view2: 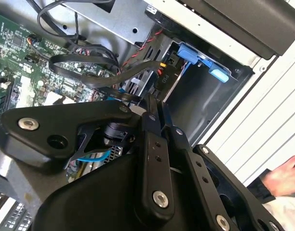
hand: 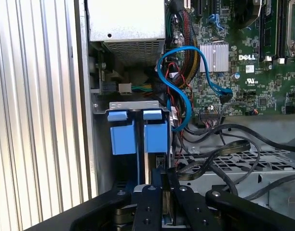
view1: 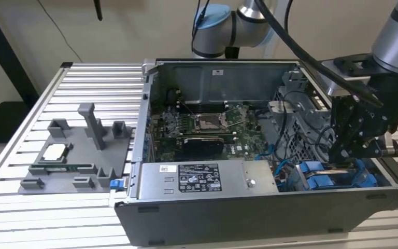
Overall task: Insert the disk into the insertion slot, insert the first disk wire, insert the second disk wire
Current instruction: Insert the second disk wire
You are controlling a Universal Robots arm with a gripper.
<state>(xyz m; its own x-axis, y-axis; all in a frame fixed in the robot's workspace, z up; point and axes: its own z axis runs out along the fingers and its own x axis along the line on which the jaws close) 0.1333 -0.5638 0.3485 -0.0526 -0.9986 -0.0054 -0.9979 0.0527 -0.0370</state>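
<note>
The gripper [view1: 342, 158] is lowered into the open computer case [view1: 254, 207] over the insertion slot [hand: 136, 137], pinching the disk [hand: 157, 166], which is held upright, partly entered beside the blue tabs [hand: 154, 134].

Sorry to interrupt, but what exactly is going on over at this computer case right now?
The robot arm's gripper is lowered into the open computer case, right at the drive cage with its blue carriers. Black and blue cables lie loose beside it. A person's hand rests just outside the case.
</note>
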